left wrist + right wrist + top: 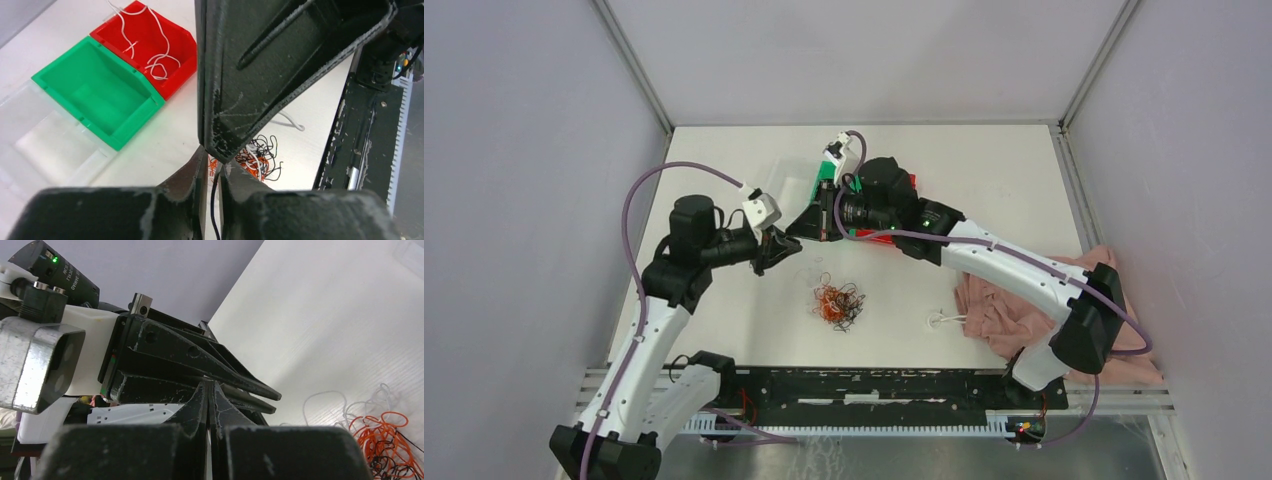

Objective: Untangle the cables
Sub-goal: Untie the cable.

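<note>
My pincer [214, 155] scuffed matt black plastic; red bin [150, 47] and green bin [95, 95] glossy plastic; counter [984, 190] matt white; pink cloth [1014, 300] crumpled.

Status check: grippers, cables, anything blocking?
Left gripper pinching a black wire. Right gripper shut, tips meeting the left's. Tangle on table, white wires in red bin. Nothing blocking.

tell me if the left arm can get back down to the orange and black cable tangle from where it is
Probably yes. The tangle lies in the open just right of the left claw, nothing between them. But a thin black cable already runs between its fingers.
</note>
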You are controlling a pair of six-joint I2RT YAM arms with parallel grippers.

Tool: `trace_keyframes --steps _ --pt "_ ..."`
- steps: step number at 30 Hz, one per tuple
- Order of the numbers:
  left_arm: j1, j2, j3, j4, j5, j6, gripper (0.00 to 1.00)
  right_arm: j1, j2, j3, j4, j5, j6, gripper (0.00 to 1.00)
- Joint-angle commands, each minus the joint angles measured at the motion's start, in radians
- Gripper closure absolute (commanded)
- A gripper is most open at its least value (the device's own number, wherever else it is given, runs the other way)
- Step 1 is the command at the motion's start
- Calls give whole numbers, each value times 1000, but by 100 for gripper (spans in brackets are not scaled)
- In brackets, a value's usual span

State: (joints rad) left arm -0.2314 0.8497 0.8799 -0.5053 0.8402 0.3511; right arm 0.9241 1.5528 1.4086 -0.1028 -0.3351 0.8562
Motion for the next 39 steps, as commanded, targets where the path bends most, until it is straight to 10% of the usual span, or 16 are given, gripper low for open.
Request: trace_keyframes --steps 1,14,25,39 --pt "-3 -34 -15 122 -21 -86 87 7 -10 20 84 -31 42 100" --pt "-3 -70 62 172 -18 -250 96 -19 -55 237 -119 83 -88 100" --pt "-4 -149 1 153 168 -245 30 -25 -28 315 -65 21 6 100" --pt "-164 -53 -146 521 -81 -453 49 -22 -19 255 81 17 160 100"
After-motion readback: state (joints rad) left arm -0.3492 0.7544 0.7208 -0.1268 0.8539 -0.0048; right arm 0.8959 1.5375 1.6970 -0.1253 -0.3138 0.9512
